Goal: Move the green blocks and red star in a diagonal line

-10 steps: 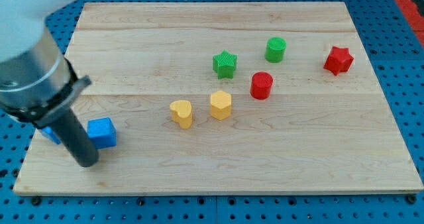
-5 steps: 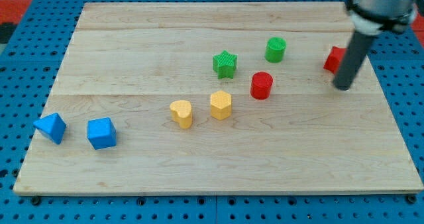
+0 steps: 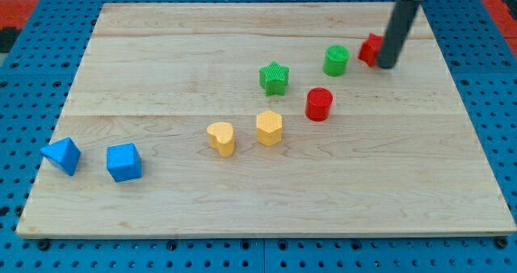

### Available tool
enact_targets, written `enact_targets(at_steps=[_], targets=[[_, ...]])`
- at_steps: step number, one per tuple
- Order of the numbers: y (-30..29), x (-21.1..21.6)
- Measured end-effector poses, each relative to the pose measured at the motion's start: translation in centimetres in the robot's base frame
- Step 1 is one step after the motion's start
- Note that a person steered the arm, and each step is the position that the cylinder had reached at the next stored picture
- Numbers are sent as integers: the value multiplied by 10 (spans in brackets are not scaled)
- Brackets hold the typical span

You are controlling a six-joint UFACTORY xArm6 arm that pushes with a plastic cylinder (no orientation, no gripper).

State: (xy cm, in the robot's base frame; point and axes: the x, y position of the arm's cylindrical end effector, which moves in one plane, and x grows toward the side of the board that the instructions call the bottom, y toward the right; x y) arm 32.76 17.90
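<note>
My tip (image 3: 387, 65): bare rod end, no jaws, grasping nothing; set against the right side of the red star (image 3: 371, 49), which it partly hides.
Red star: near the view's top right, just right of the green cylinder (image 3: 336, 60), apart from it.
Green star (image 3: 275, 77): left of and below the green cylinder.
Red cylinder (image 3: 319, 104): below the green cylinder.
Yellow hexagonal block (image 3: 269, 128) and yellow heart-shaped block (image 3: 220, 138): mid-board, side by side.
Blue cube-like block (image 3: 123, 161) and blue wedge-like block (image 3: 62, 155): view's lower left.
Wooden board (image 3: 242, 208): bears all.

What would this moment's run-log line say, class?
tip: touching red star, on its right | green cylinder: left of star | green star: lower left | diagonal: forming
</note>
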Motion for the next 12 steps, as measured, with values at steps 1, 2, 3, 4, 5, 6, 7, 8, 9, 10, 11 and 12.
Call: enact_targets(at_steps=[1, 2, 3, 4, 5, 6, 7, 8, 9, 10, 11, 12], targets=[[16, 3], [19, 26], [-25, 26], [-28, 17], [34, 17], [61, 14], [65, 13], [71, 13], [71, 13], [59, 9], [29, 11], [18, 12]])
